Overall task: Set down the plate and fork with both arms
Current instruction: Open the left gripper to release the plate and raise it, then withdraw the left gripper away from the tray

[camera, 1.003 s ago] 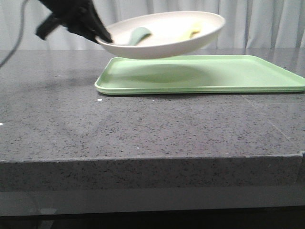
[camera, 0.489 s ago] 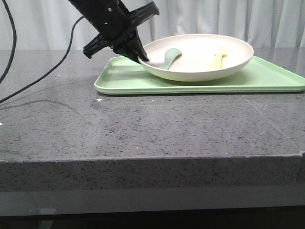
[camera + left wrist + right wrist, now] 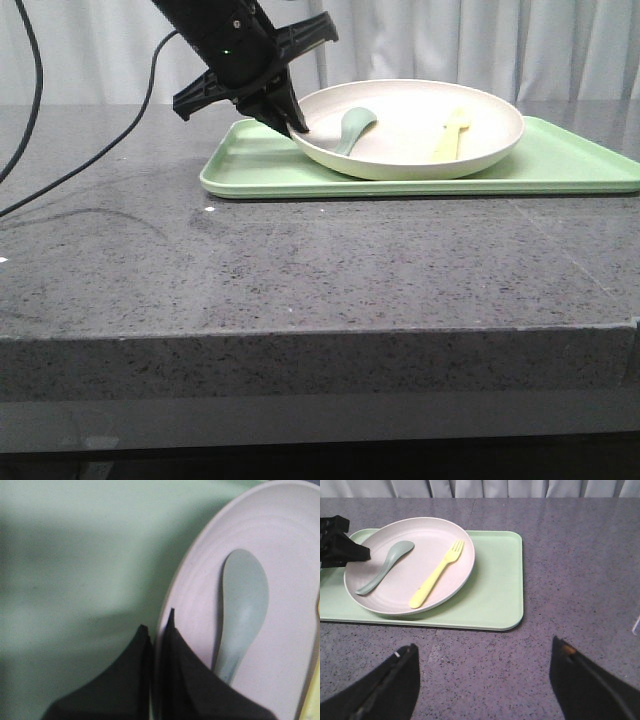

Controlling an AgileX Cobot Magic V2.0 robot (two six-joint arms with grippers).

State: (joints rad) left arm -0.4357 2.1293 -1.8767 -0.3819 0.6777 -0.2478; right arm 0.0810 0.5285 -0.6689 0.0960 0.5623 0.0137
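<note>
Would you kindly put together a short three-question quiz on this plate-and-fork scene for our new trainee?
1. True or false: the plate rests on the green tray.
2. Multiple choice: what does the left gripper clamp? A) the fork's handle B) the plate's rim C) the tray's edge
3. Fill in: beside the fork in the plate lies a teal ____.

Key:
1. True; the plate sits on the tray's middle.
2. B; one finger is inside the rim, one outside.
3. Spoon. The right gripper is open above the bare table, holding nothing.
</note>
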